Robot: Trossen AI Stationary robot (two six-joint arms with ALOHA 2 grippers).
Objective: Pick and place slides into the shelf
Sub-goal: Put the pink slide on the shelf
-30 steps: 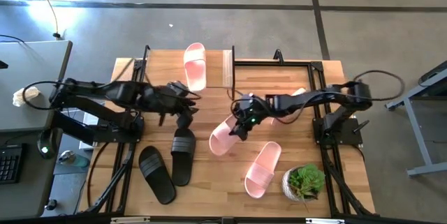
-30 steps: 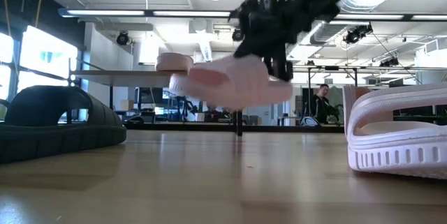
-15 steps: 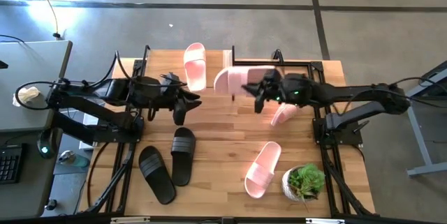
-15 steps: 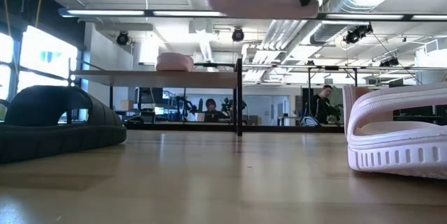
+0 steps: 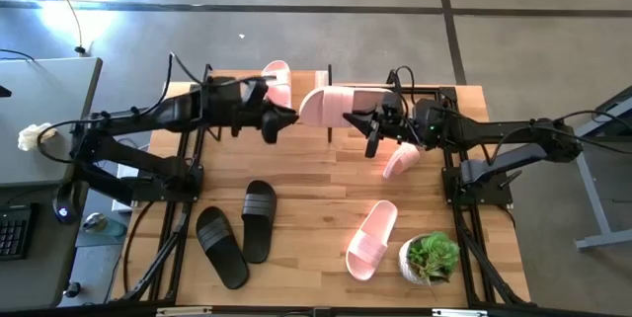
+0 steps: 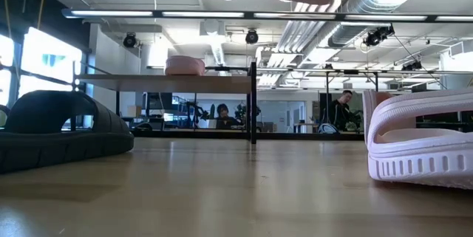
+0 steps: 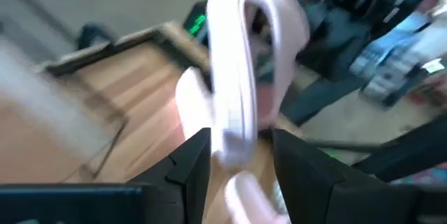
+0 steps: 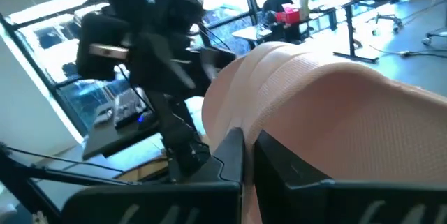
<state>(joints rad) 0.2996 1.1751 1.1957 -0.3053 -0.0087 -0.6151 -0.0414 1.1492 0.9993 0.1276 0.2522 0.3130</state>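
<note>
Nearest the lower edge of the high view, the potted plant (image 5: 432, 259) stands at lower right of the desk (image 5: 306, 248). Just left of it lies one pink slide (image 5: 371, 240). The two black slides (image 5: 240, 230) lie side by side at lower left, unmoved since the earlier frames.

At mid frame, right of centre, another pink slide (image 5: 400, 160) lies on the desk, partly under the right arm.

Farther up, the right tool (image 5: 372, 122) is clamped on the strap of a pink slide held aloft (image 5: 331, 106), above the black-framed shelf (image 5: 439, 91) at upper centre. A second ago this slide hung lower, near the desk's middle; it has since been carried up-frame. The left tool (image 5: 274, 123) has also come up-frame and now sits just left of the held slide's end, its fingers (image 7: 192, 155) apart on either side of the slide without visibly pressing it.

Farthest, a fourth pink slide (image 5: 277, 72) rests on the shelf's board at upper centre-left.
</note>
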